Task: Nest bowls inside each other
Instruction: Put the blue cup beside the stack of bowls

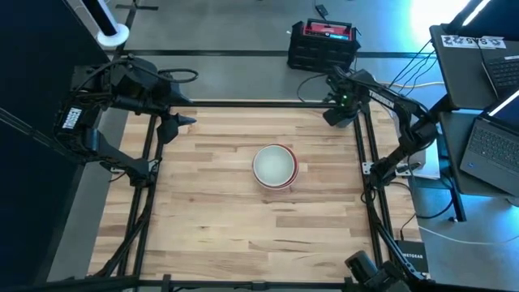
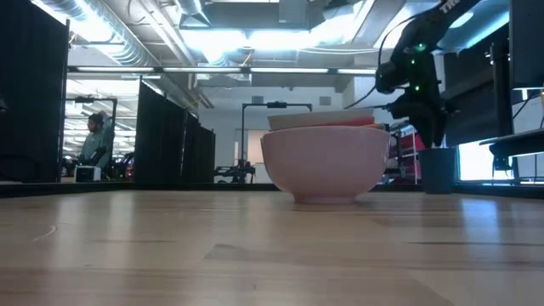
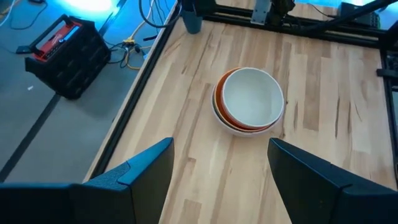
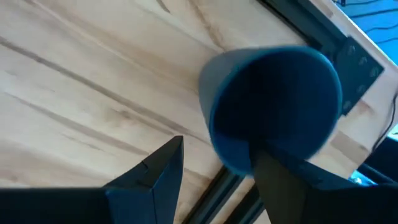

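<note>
The bowls stand nested in one stack [image 1: 274, 165] at the table's middle, the lowest resting on its foot on the wood. A white bowl [image 3: 252, 99] lies innermost, with orange and red rims around it; the low view shows a pale outer wall [image 2: 325, 161]. My right gripper [image 4: 219, 148] is open at the far right corner [image 1: 339, 113], pointing down close over a small dark blue cup [image 4: 273, 106] that stands upright on the table [image 2: 436, 170]. One finger is over the cup's mouth, the other beside its wall. My left gripper [image 3: 221, 146] waits open, high over the far left corner [image 1: 185, 123]. My right gripper comes at the blue cup from above, pointing down. One finger [image 4: 292, 180] overlaps the cup's rim [image 4: 249, 158] in the wrist view, but I cannot tell whether it touches. The other finger [image 4: 158, 165] stands clear of the cup's wall.
A black metal frame [image 1: 243, 104] runs around the table's edges. A black and red case [image 1: 323, 45] sits on the floor beyond the far edge. Laptops [image 1: 491, 146] lie off the right side. A person [image 2: 96, 136] stands far back in the room.
</note>
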`<state>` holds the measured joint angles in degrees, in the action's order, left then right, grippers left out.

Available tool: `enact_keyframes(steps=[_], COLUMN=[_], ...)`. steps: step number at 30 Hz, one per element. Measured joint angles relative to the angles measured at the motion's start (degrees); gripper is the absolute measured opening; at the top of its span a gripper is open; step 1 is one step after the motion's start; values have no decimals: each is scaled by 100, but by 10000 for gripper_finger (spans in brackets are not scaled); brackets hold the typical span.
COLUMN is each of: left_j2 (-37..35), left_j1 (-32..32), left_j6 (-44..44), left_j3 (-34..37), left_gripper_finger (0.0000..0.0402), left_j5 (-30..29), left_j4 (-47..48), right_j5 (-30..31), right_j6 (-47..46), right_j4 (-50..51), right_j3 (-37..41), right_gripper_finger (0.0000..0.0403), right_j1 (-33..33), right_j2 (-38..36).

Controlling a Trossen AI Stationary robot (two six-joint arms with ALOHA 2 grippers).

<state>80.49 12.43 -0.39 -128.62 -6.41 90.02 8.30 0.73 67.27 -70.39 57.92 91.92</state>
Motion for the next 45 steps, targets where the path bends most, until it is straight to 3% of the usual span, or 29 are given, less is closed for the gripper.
enact_keyframes(steps=[8,10,14,17,29,33,39,45], left_j2=[0,0,0,0,0,0,0,0], left_j1=[0,0,2,0,0,0,0,0], left_j6=[-8,-8,-5,43,131,178,191,191], left_j3=[0,0,0,0,0,0,0,0], left_gripper_finger=[243,243,243,243,243,243,243,243], left_j5=[-44,-44,-45,-47,-49,-49,-49,-49], left_j4=[0,0,0,0,0,0,0,0], right_j5=[-33,-35,-320,-523,-1006,-1158,-1314,-1443], right_j6=[489,596,822,908,1704,1770,1425,963], right_j4=[-94,-88,-88,-27,637,913,1127,951], right_j3=[2,2,2,-1,-2,-3,-3,-3], right_gripper_finger=[158,131,27,10,1,0,0,0], right_j1=[26,25,28,-59,-1491,-2291,-3555,-4411], right_j2=[497,641,788,731,-306,-581,-715,-636])
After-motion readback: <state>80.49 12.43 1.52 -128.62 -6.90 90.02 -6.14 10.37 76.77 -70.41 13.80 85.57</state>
